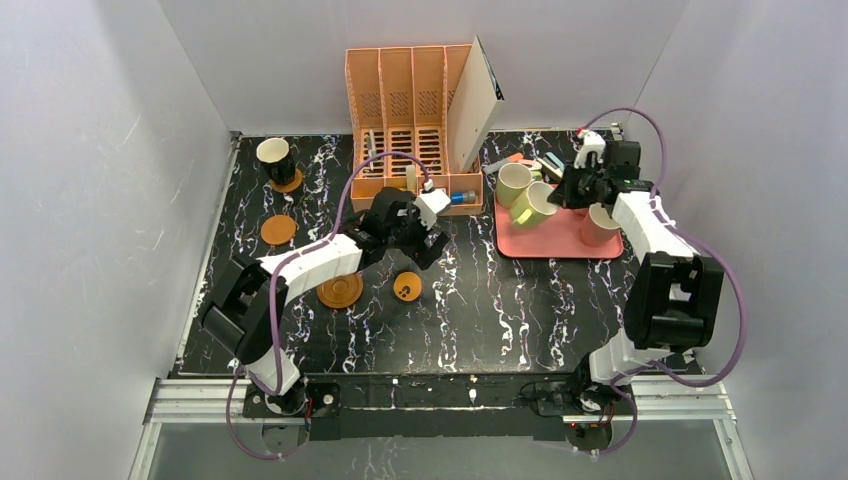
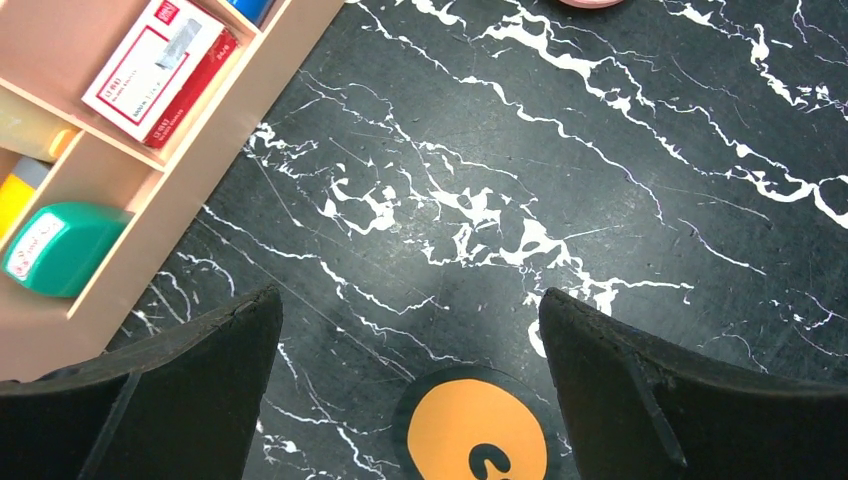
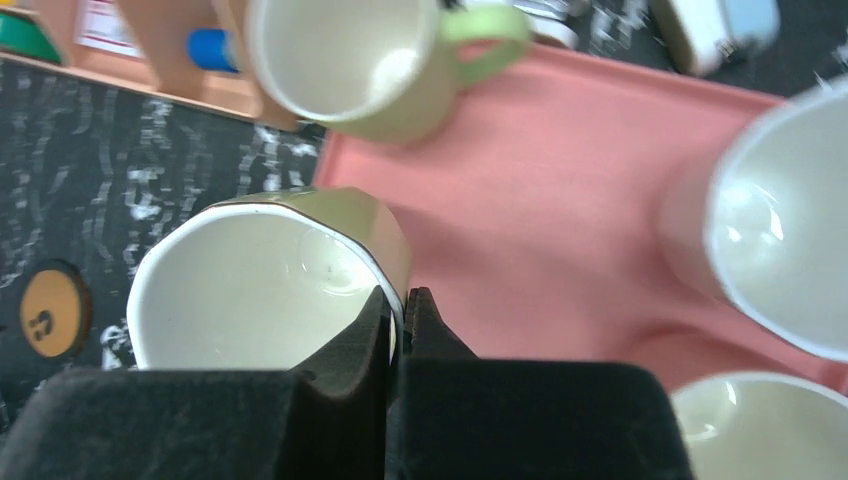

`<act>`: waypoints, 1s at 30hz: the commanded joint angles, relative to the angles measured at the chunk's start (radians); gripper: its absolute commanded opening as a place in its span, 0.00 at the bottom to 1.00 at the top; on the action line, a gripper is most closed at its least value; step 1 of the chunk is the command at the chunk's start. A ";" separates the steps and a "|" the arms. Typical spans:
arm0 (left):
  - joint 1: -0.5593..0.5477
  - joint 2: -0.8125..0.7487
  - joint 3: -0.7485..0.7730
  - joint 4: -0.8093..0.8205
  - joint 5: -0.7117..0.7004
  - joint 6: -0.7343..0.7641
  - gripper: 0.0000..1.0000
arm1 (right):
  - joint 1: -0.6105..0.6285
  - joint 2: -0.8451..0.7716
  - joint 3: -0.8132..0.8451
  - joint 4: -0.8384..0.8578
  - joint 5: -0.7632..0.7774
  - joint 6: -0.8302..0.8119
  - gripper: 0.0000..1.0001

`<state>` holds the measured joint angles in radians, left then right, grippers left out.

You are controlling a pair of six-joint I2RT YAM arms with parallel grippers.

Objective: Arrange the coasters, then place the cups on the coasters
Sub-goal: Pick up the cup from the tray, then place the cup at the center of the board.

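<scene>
We see the right fingers (image 3: 398, 300) pressed together on the rim of the yellowish mug (image 3: 262, 285), one inside its cream wall and one outside. The mug is at the left edge of the pink tray (image 1: 560, 245), and in the overhead view it looks tipped, its mouth turned up and toward the right. Just behind it on the tray is the green mug (image 3: 350, 65), mouth open to the wrist camera and handle pointing right in that view. The pink mug (image 1: 600, 225) stands upright at the tray's right side. Another cream-lined cup shows at the bottom right of the wrist view, but we cannot tell its colour.

The left fingers (image 2: 408, 300) are spread wide and grip nothing. They hang over the desk (image 1: 500, 320) just beyond the marked orange coaster (image 2: 470, 430), beside the peach organiser (image 1: 410, 100). That coaster lies flat, with the ringed wooden coaster (image 1: 340, 290) close on its left, so the two form a short left-to-right row. A plain orange-brown coaster (image 1: 278, 230) lies farther back and to the left. In the far left corner the black mug (image 1: 275, 155) stands upright on another coaster (image 1: 290, 183).
</scene>
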<state>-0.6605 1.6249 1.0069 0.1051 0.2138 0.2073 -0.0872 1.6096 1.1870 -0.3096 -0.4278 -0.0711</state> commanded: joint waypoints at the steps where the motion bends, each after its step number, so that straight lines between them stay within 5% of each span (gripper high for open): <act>1: -0.004 -0.106 -0.018 0.013 -0.021 0.035 0.98 | 0.125 -0.104 0.020 0.065 -0.063 0.062 0.01; 15: -0.004 -0.296 -0.148 0.108 0.015 0.110 0.98 | 0.385 -0.020 0.023 0.068 0.073 0.018 0.01; 30: -0.005 -0.263 -0.164 0.171 0.027 0.056 0.98 | 0.528 0.073 0.050 0.045 0.216 -0.053 0.01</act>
<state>-0.6613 1.3651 0.8570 0.2420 0.2245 0.2775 0.4206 1.6806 1.1908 -0.2893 -0.2340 -0.1089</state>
